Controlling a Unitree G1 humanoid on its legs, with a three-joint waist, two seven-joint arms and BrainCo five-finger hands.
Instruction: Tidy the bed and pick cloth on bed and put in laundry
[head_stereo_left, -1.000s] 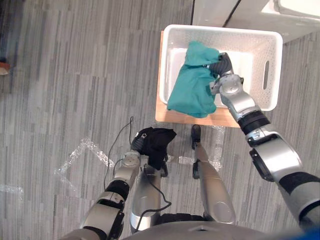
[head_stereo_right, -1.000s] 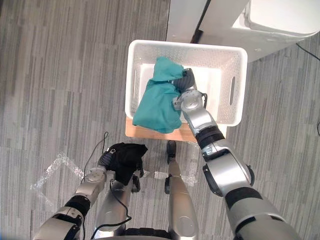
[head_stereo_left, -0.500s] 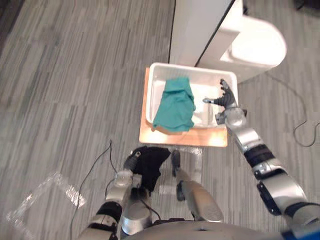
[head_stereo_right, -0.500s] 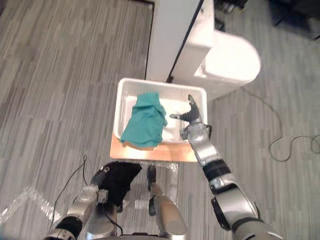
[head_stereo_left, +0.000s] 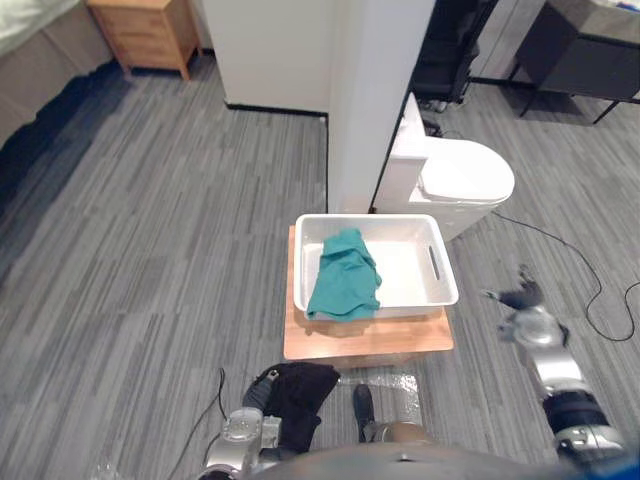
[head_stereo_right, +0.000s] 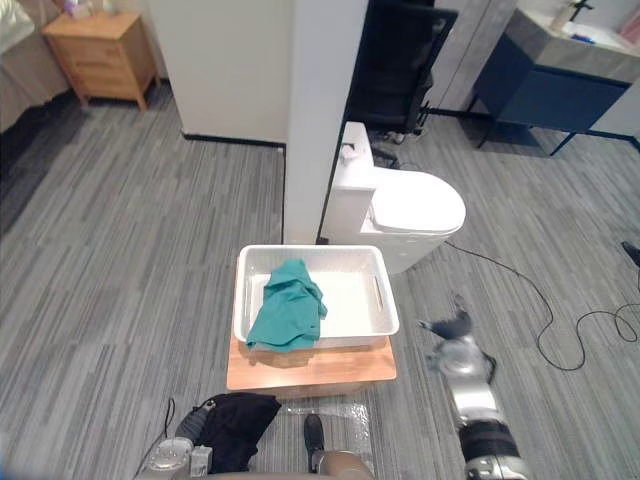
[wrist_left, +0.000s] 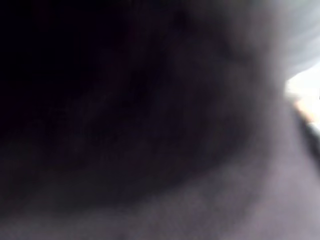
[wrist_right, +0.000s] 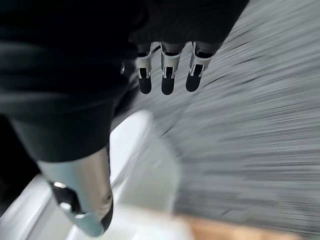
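Black cloth (head_stereo_left: 300, 392) sits bunched on the left robot hand (head_stereo_left: 258, 390), low and close to the robot. It partly covers that robot hand, and the hand grips it. The white laundry basket (head_stereo_left: 372, 220) lies ahead of this robot hand and a little to its right, well apart from it, on a wooden platform (head_stereo_left: 365, 340). The basket's long axis runs across the robot, left to right.

A teal cloth (head_stereo_left: 345, 280) already lies in the end of the basket nearer the left robot hand. Its long axis runs front to back, with its near end hanging over the near rim. The basket's other end looks bare.

The right robot hand (head_stereo_left: 525, 315) hangs off to the basket's right, apart from it, its fingers (wrist_right: 167, 75) straight and holding nothing. Judging by this, the left robot hand must reach forward and slightly right to drop the cloth.
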